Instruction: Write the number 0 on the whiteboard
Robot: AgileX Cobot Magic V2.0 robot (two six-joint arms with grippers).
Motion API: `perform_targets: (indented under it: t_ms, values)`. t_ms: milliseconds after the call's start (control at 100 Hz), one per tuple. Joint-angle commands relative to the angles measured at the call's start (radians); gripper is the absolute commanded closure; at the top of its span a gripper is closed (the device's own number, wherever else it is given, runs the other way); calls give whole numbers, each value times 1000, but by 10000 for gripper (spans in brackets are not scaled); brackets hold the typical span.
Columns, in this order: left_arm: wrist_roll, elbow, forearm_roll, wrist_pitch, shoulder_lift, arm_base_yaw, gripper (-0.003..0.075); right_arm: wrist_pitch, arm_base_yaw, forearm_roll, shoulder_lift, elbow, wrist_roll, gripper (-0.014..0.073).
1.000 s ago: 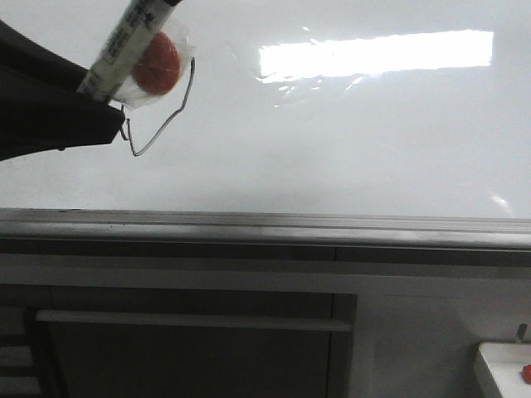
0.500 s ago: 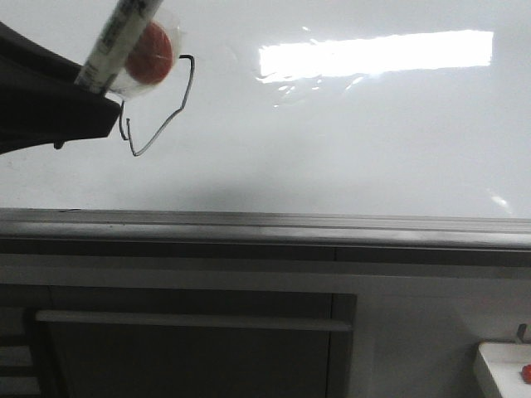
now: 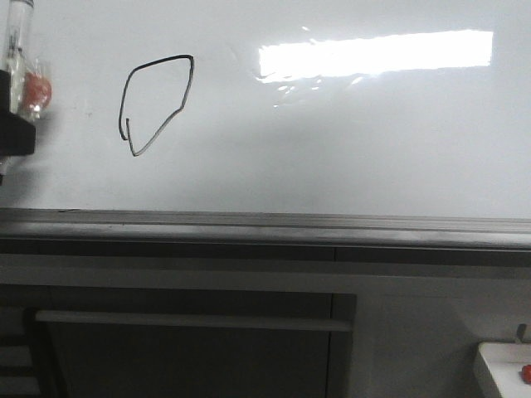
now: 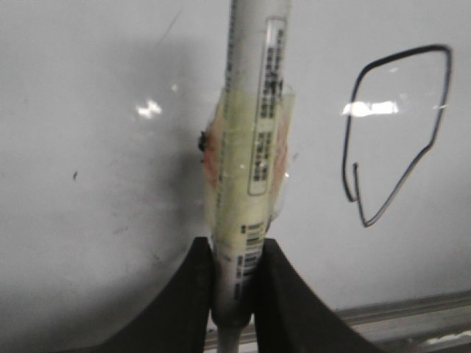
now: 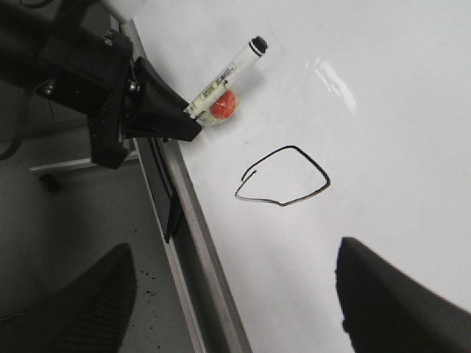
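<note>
Left gripper (image 4: 234, 294) at far left of front view, black fingers (image 4: 193, 294) clamped on marker (image 4: 254, 147) barrel. Right gripper (image 5: 235, 309) spread wide, fingers well apart, nothing between.

- Below the board's ledge we see a dark cabinet front (image 3: 191, 348) w/ a pale horizontal bar (image 3: 192, 320).
- White surface (image 3: 504, 371) at bottom-right corner, small red item (image 3: 526, 373) on it.
- Grey speckled floor (image 5: 81, 220).
</note>
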Motion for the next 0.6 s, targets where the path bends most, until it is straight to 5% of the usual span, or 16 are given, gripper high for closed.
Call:
perform_targets:
  t_ms: [0,590]
  values:
    - [-10,-66,-25,-22,29,7,741,-20,-7,1,-32,-39,14,112]
    - [-10,-120,-25,-21,95,7,739,115,-7,1,-32,-39,59,112]
